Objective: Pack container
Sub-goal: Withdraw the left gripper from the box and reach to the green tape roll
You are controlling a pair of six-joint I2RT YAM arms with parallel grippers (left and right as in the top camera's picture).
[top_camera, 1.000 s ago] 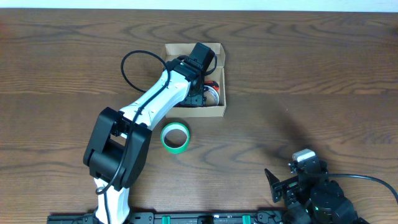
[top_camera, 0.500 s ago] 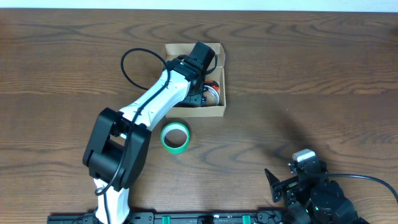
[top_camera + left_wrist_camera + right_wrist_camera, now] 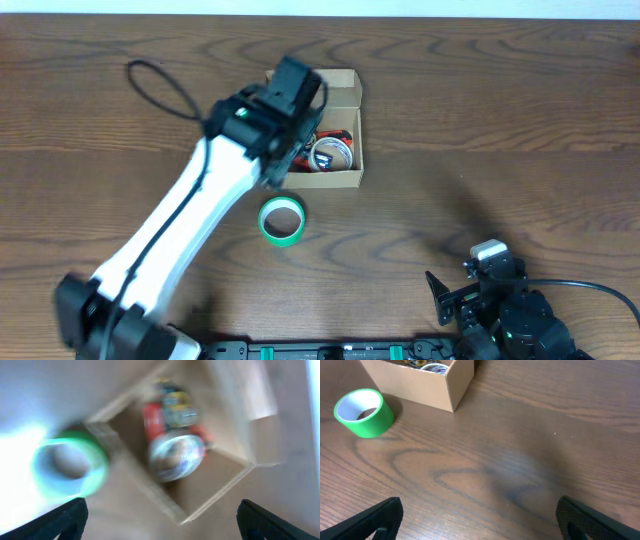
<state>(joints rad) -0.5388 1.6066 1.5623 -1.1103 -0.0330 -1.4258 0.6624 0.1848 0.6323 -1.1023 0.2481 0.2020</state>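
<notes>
The tan cardboard container point(image 3: 350, 178) stands open at the table's far middle. Inside it lie a clear tape roll point(image 3: 331, 154) and red and dark items. It also shows, blurred, in the left wrist view point(image 3: 220, 485) and at the top of the right wrist view point(image 3: 420, 382). A green tape roll point(image 3: 282, 220) lies on the table just in front of the box and shows in both wrist views point(image 3: 70, 462) point(image 3: 364, 412). My left gripper point(image 3: 160, 520) is open and empty, raised above the box's left part. My right gripper point(image 3: 477, 517) is open and empty, raised near the front edge.
The left arm point(image 3: 190, 220) stretches from the front left across to the box, with its black cable point(image 3: 160, 90) looping up to the left. The right arm's base point(image 3: 500, 310) sits at the front right. The wood table point(image 3: 500, 150) spreads to the right of the box.
My left arm has lifted up and back out of the box, shifting left. The clear tape roll now lies uncovered inside the box. The right arm has not moved.
</notes>
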